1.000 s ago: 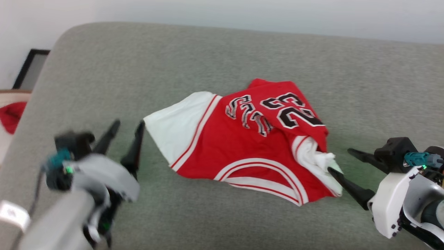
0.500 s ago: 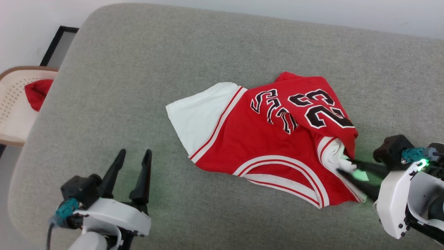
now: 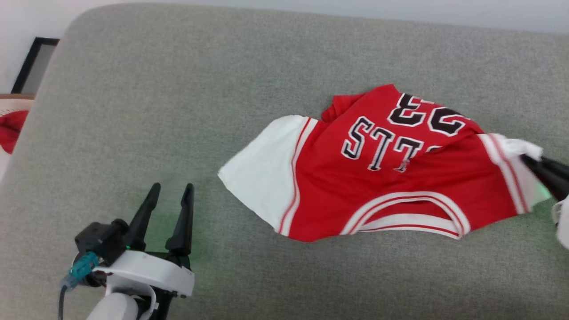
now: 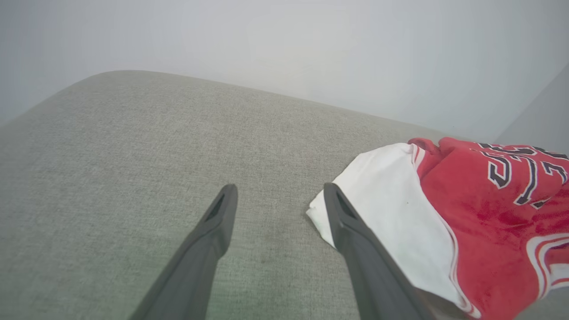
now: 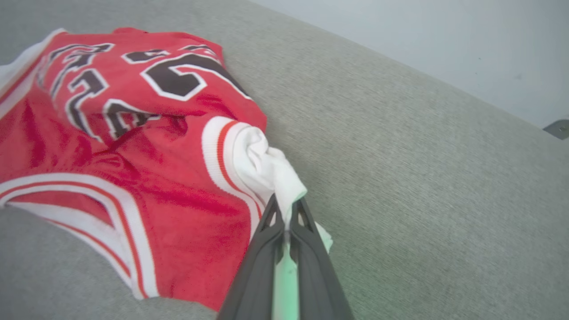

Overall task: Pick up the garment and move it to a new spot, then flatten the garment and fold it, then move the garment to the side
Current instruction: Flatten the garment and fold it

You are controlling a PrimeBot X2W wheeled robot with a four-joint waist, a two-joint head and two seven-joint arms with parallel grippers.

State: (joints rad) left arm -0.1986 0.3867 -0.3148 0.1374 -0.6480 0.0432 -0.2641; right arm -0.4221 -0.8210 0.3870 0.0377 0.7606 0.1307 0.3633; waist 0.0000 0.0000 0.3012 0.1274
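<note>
Right gripper [image 5: 286, 211]: clenched on sleeve [image 5: 262, 164] of garment [image 3: 391, 186]. Left gripper [image 3: 171, 189]: spread, empty. Advice: lift slowly; the thin pinch may slip.

Left jaws spread wide, right jaws clamped on the garment [image 5: 178, 200]

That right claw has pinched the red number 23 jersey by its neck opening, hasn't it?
Not by the neck opening. The right gripper has pinched the jersey by its bunched white sleeve. The right wrist view shows that white cloth caught between the closed fingers, while the neck opening lies free on the cushion.
</note>
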